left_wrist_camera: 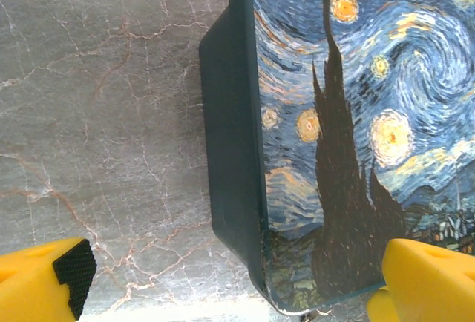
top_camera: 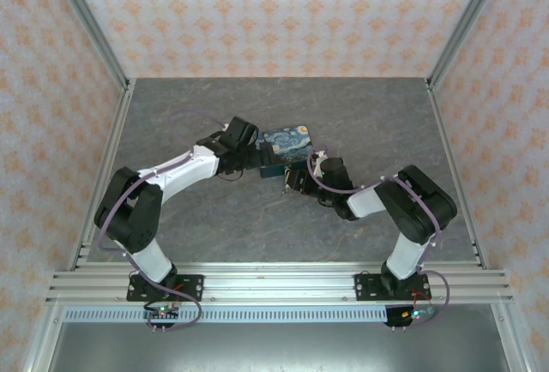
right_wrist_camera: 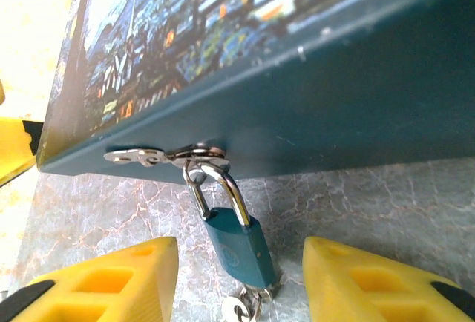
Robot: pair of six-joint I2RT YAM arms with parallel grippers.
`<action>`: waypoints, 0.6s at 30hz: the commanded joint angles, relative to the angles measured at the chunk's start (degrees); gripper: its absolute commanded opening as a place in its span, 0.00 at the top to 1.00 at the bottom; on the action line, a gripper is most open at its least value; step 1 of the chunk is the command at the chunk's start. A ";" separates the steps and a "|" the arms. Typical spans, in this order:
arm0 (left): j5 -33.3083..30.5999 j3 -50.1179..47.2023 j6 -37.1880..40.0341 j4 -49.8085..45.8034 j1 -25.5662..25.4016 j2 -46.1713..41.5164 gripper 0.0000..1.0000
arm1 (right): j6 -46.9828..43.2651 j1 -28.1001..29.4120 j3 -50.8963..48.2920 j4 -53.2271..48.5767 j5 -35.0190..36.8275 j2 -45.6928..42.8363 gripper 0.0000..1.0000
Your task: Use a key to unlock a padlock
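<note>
The little teal padlock hangs from the hasp of the night-sky box, untouched between the spread fingers of the right claw. The left claw gapes wide around the box's corner.

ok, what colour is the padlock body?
The padlock body is a plain teal-blue. It shows best in the right wrist view.

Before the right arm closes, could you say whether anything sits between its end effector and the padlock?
Nothing visible does: the padlock hangs from the latch on the box, between the open fingers of the right end effector.
</note>
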 commanded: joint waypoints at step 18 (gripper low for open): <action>-0.20 1.56 -0.46 2.07 1.07 2.26 0.00 | -3.15 1.79 2.46 -0.54 -1.42 4.25 0.62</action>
